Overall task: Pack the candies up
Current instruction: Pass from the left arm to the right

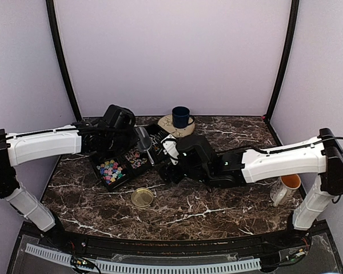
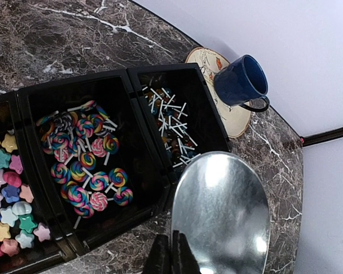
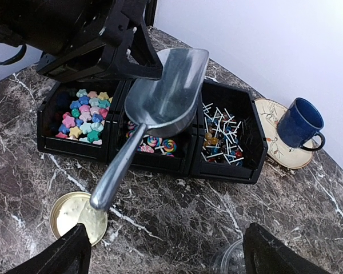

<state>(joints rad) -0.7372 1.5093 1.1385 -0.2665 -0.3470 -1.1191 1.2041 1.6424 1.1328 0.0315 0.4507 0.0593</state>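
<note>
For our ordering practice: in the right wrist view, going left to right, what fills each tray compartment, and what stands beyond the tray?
In order: star sweets → swirl lollipops → dark lollipops with white sticks → blue mug.

From above and behind the arms we are looking down on the whole worktop [image 1: 217, 211] from far off. From the left wrist we are peering steeply down, close over the black tray [image 2: 142, 137], past the metal scoop [image 2: 220, 211]. From the right wrist we are facing the tray's near side from lower and farther back, between the fingers of the right hand [image 3: 171, 248]. All three views are sharing tray, scoop and blue mug [image 3: 297, 123].
</note>
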